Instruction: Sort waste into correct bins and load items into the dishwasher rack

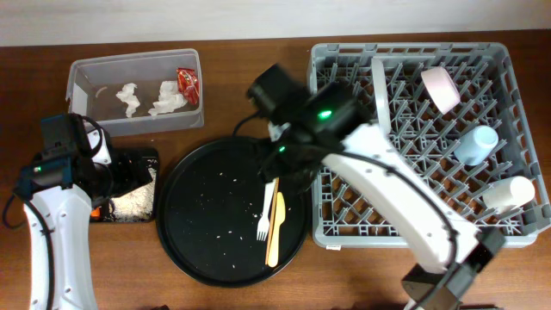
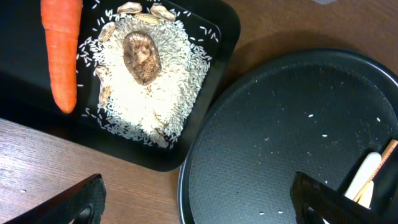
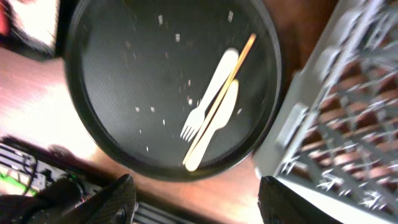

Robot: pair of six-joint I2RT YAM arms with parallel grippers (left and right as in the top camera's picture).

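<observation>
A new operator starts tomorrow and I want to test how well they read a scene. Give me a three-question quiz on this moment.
1. True or false: the carrot lies in the black rectangular tray.
2. What lies on the round black tray? A) cutlery B) a sponge C) a glass bottle
3. Fill in: the brown lump sits on a heap of ____.
Key: 1 true; 2 A; 3 rice.
</observation>
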